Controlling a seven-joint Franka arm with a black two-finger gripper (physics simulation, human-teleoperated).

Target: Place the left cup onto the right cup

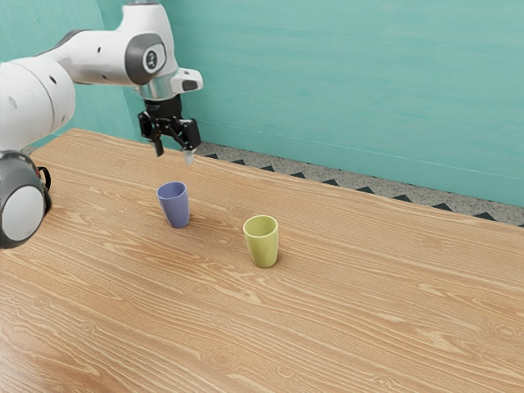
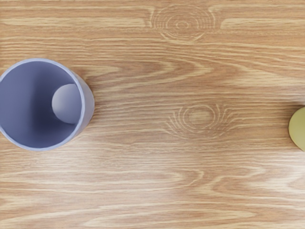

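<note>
Lower the gripper [image 1: 173, 150], wide open and empty, onto the blue cup [image 1: 173, 204] standing upright toward the tabletop's [image 1: 344, 327] far edge. Straddle one wall at the rim, close gently, and lift well clear before crossing to the green cup [image 1: 261, 241] nearby.

No writing, label or number is legible anywhere.

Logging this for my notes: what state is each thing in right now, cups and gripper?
Periwinkle-blue tapered cup: upright, empty, on the wooden table.
Yellow-green tapered cup: upright, apart, nothing on it.
Black two-finger gripper: open, holding nothing, above the table.
</note>
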